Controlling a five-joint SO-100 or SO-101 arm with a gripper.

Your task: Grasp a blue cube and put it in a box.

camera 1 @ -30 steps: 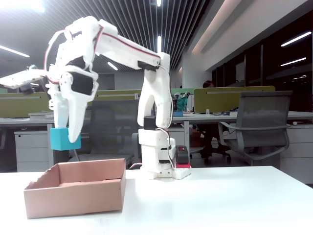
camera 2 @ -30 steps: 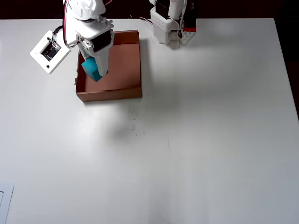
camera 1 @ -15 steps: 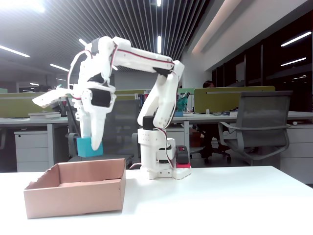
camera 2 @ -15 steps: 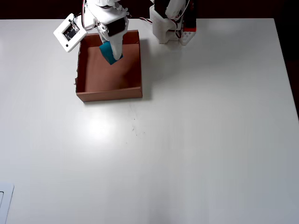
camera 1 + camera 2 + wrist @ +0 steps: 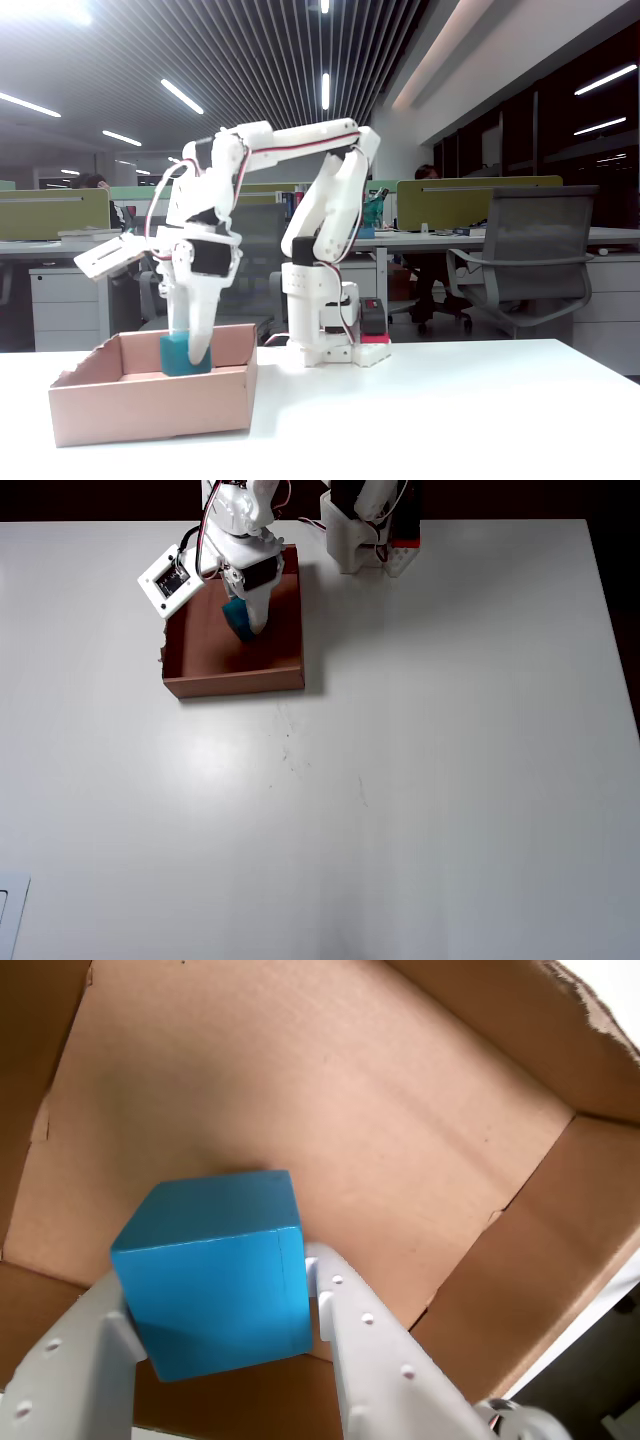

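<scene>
1. Table [image 5: 420, 780]: white top, wide and mostly bare in the overhead view. The arm's base sits at its far edge; a few faint specks mark the surface just below the box.
2. Arm [image 5: 300, 140]: white, folded over from its base and reaching down to the left in the fixed view. A flat white camera module [image 5: 172, 579] juts from the wrist, over the box's upper-left corner in the overhead view.
3. Box [image 5: 285, 630]: tan cardboard tray, open top, low walls, ragged left rim. It sits on the table just left of the arm's base in the overhead view. The wrist view shows its bare floor and 4 inner walls [image 5: 400, 1110].
4. Gripper [image 5: 215, 1330]: pointing down into the box, its 2 white fingers [image 5: 365, 1360] pinching the cube from either side, seen clearly in the wrist view.
5. Blue cube [image 5: 215, 1265]: turquoise, plain faces, held between the fingers, inside the box. In the fixed view [image 5: 180, 355] its lower part is below the rim line. Whether it touches the floor I cannot tell.
</scene>
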